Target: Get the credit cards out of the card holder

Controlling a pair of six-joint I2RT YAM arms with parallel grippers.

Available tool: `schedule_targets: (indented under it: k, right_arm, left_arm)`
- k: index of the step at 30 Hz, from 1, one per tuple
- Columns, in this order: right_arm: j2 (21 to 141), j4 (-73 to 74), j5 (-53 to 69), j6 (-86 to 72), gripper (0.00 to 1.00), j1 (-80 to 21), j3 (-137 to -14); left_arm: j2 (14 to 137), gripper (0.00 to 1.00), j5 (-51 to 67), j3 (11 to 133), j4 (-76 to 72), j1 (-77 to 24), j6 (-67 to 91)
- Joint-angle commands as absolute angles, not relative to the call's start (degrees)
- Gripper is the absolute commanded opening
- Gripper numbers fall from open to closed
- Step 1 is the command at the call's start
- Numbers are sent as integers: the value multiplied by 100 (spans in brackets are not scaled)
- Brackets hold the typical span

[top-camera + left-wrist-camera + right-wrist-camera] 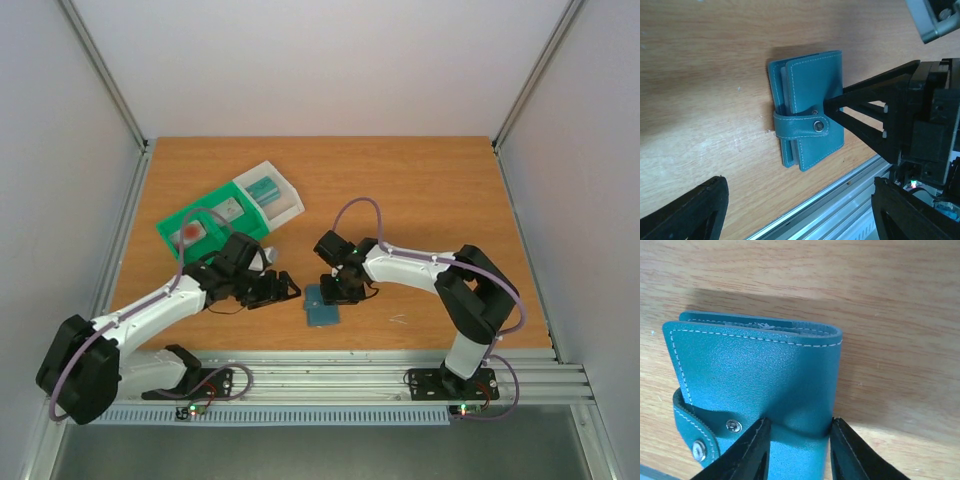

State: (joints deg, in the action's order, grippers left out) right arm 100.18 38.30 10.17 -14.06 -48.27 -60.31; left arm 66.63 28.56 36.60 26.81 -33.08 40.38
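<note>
The card holder [812, 85] lies flat on the desk [700, 75]. It is directly under the right fingers [747, 455] and just ahead of the left fingers [695, 210]. The right fingers stand partly parted with their tips on the cover at the edge opposite the strap [795, 127]. They seem to be pinning it, not clamping it. The left fingers are spread wide with nothing between them.

The strap is unsnapped from its stud [818, 126], and no credit cards show clear of the covers. The holder looks soft, light and likely to skate on the smooth wood, so it probably needs holding down. The best place to take hold is the strap's free tab beside the stud. The cards should be stiff and slick, so pinch them by an exposed edge.
</note>
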Motion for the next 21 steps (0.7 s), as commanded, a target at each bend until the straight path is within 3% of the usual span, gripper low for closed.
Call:
schedule_targets:
  k: [1, 8, 21]
  right_arm:
    - [10017, 3277, 1159, -1515, 29, -4791, -5716]
    - [9632, 3199, 1341, -1546, 3, -4772, -5661]
    - [8851, 2927, 2050, -1979, 1, -4781, -5555]
  left_arm:
    - [6843, 79, 2756, 3524, 1991, -3508, 4309]
    - [7117, 79, 2573, 3686, 2009, -3807, 4285]
    - [7730, 81, 1846, 4051, 2349, -4076, 4068]
